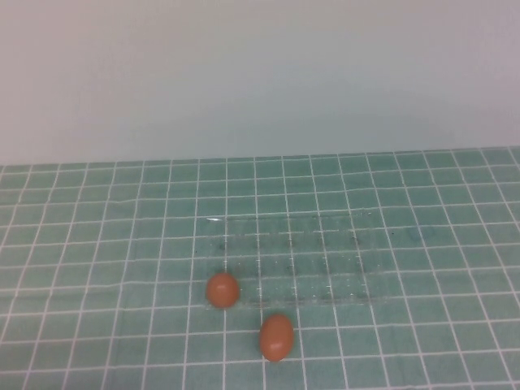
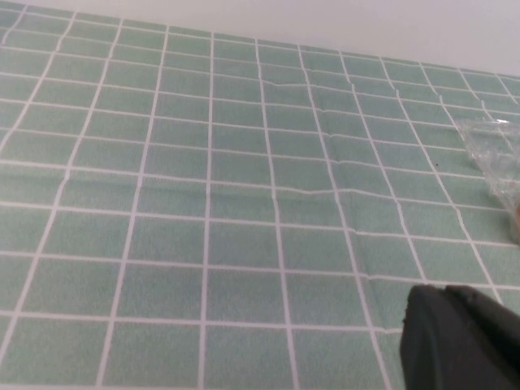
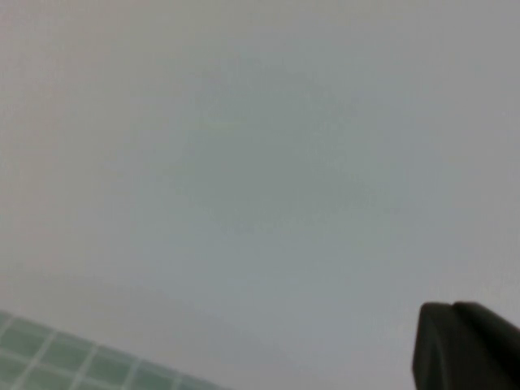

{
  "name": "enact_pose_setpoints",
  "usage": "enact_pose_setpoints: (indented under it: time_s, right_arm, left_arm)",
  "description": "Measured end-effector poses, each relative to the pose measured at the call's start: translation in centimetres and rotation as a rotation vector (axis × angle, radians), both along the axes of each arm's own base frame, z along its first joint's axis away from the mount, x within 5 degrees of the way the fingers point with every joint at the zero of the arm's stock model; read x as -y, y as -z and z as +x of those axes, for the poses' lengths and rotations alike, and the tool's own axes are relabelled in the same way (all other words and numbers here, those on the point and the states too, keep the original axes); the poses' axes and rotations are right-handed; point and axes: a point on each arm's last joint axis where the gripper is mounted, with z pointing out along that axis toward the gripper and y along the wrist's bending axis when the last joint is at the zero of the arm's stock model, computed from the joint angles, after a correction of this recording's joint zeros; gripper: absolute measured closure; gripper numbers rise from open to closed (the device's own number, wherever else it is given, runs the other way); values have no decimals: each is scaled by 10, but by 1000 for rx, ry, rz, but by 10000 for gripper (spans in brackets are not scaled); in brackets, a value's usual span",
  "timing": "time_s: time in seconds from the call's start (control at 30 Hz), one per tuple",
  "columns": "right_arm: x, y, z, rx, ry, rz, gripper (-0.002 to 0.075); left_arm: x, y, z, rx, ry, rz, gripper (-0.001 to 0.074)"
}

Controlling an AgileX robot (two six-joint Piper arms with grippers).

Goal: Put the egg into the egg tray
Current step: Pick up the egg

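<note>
The egg (image 1: pixel 276 337), orange-brown and the more oval of two, lies on the green tiled cloth in front of the egg tray. The egg tray (image 1: pixel 305 256) is clear plastic with rows of shallow cups, and every cup I can see but the front left one is empty. One corner of it shows in the left wrist view (image 2: pixel 494 150). Neither arm shows in the high view. My left gripper (image 2: pixel 445 291) is low over bare cloth to the left of the tray, its dark fingertips together and empty. My right gripper (image 3: pixel 449 307) points at the grey wall, fingertips together and empty.
A second, rounder egg (image 1: pixel 222 290) lies in the tray's front left cup, a little left of and behind the oval one. A plain grey wall (image 1: pixel 260 73) stands behind the table's far edge.
</note>
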Motion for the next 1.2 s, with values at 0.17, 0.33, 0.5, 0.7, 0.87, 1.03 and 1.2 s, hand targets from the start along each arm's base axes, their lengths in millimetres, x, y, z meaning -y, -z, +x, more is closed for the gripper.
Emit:
enact_pose_setpoints:
  time_s: [0.17, 0.33, 0.5, 0.7, 0.87, 1.03, 1.2]
  right_arm:
    - [-37, 28, -5, -107, -229, 25, 727]
    - [-55, 35, -5, -165, -328, 83, 727]
    - [-65, 52, 9, -224, -352, 75, 727]
    - [-100, 99, 31, -445, -270, 88, 727]
    - [-151, 122, 22, -705, -323, -200, 727]
    - [-205, 104, 7, -810, -463, -227, 727]
    - [-235, 84, 1, -918, -482, -58, 727]
  left_arm:
    - [0, 0, 0, 0, 0, 0, 736]
    - [0, 0, 0, 0, 0, 0, 736]
    - [0, 0, 0, 0, 0, 0, 736]
    - [0, 0, 0, 0, 0, 0, 736]
    - [0, 0, 0, 0, 0, 0, 736]
    - [0, 0, 0, 0, 0, 0, 736]
    - [0, 0, 0, 0, 0, 0, 736]
